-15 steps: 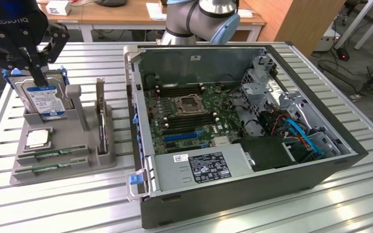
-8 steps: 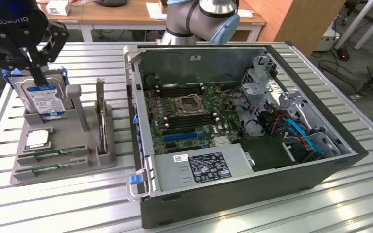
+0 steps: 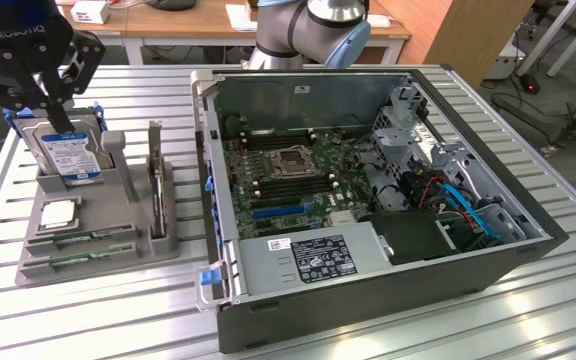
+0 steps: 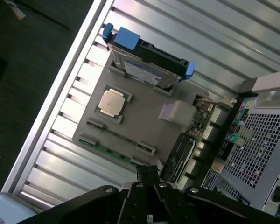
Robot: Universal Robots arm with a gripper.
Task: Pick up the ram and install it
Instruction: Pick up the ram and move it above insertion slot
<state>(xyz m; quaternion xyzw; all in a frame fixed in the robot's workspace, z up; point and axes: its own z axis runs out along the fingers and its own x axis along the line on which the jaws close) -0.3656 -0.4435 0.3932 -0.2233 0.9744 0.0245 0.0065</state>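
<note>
Hovering above the gray holder (image 3: 118, 217), the pincer (image 3: 60, 120) is closed and empty; the ram (image 3: 80, 238) lies slotted there

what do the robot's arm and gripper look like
The gripper is black, with bolted link fingers and white ROBOTIQ lettering on its body. The arm is silvery grey, rounded metal, with a light blue cap on its joint.
</note>
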